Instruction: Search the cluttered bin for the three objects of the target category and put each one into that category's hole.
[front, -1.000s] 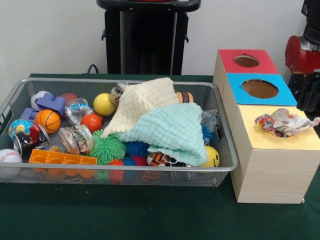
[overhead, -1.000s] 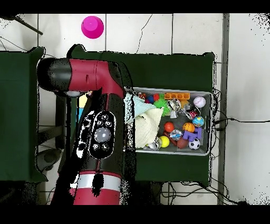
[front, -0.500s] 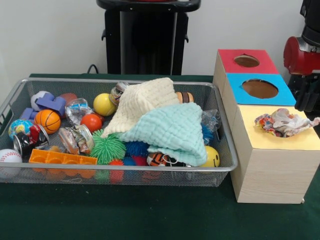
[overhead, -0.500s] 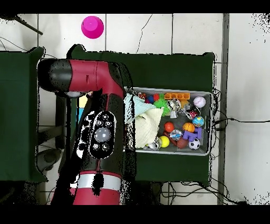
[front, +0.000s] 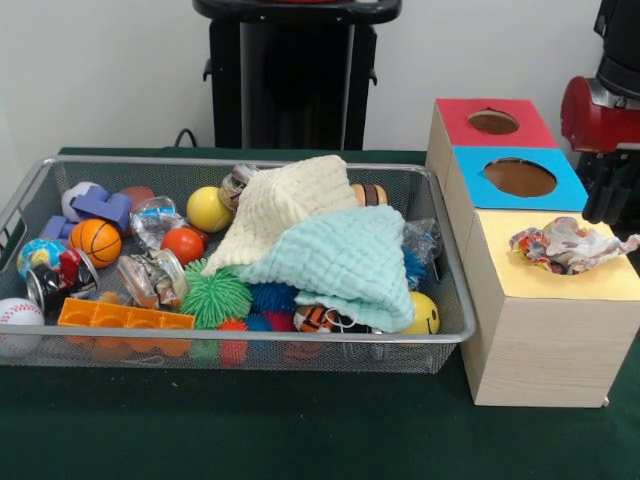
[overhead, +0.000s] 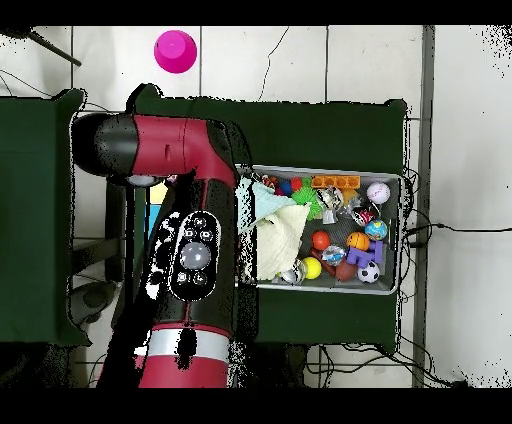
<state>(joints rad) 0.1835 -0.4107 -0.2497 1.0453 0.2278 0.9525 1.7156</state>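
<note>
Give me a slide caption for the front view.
Wire bin of toys under two cloths beside a three-hole sorting box, crumpled wrapper on its yellow section.

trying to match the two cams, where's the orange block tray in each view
Front view: orange block tray lies at the bin's near left, against the front mesh wall.
Overhead view: orange block tray sits along the bin's top edge, right of middle.
Shared landmark: the white baseball beside it in the corner.

Green table (front: 250, 430): bin (front: 60, 345), box (front: 540, 340).
</note>
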